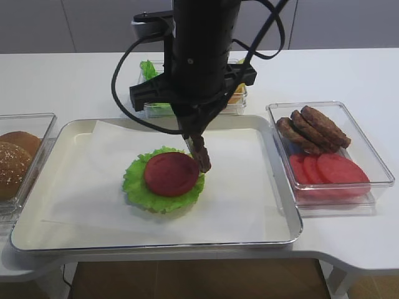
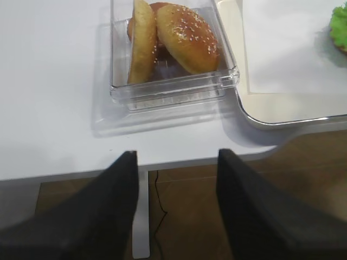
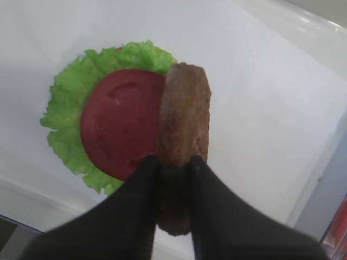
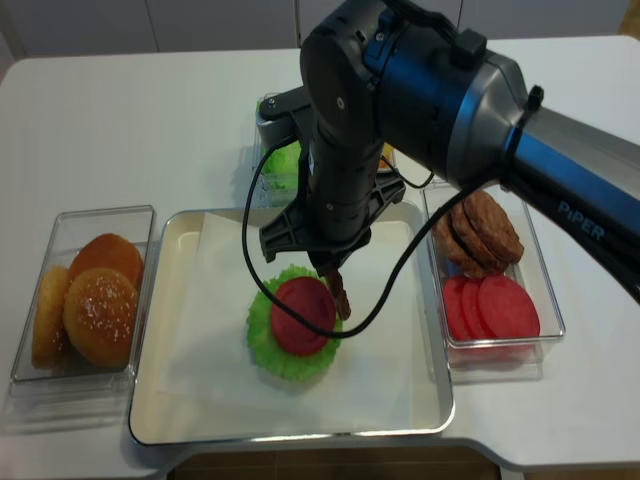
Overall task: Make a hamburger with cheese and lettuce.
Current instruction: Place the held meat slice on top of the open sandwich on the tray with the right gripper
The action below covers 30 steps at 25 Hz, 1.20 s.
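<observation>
Brown was the patty (image 1: 203,157) we saw pinched on edge in the right gripper (image 1: 201,156), hanging at the right rim of the tomato slice (image 1: 171,174) on the lettuce (image 1: 134,176), the hamburger (image 1: 163,179) so far sitting mid-tray (image 1: 37,232) on white paper (image 1: 237,187).

From the right wrist, the two black fingers (image 3: 138,189) clamped the patty's near edge, its disc upright beside the tomato, partly over the leaf.

From the left wrist, the left gripper (image 2: 176,179) hung spread and empty over the surface (image 2: 54,108) edge, near the bun box (image 2: 173,89).

From the other high view, cheese was hidden behind the arm; we could not make it out. We judged the patty-placing step underway: next it needed tipping flat, centring over the tomato, then releasing.
</observation>
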### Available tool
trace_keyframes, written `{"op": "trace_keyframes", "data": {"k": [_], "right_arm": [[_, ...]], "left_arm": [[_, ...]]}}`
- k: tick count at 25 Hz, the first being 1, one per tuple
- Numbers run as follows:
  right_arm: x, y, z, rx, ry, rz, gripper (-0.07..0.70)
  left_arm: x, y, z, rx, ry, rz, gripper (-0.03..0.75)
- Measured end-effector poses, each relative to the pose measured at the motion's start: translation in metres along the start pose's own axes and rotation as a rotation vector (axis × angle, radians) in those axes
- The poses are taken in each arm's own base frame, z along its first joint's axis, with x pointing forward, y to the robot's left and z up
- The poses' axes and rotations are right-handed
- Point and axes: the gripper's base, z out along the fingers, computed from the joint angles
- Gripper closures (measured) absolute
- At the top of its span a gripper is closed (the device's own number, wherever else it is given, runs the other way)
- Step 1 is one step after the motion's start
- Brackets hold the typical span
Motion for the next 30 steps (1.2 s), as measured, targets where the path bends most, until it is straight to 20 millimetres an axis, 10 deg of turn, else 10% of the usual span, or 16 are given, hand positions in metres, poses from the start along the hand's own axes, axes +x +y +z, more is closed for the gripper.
{"op": "trace_keyframes", "data": {"k": [30], "right_arm": [[0.0003, 0.0007, 0.0, -0.008, 0.003, 0.001, 0.482]], "left_arm": [[0.0, 0.0, 0.0, 0.0, 0.0, 0.0, 0.363]]}}
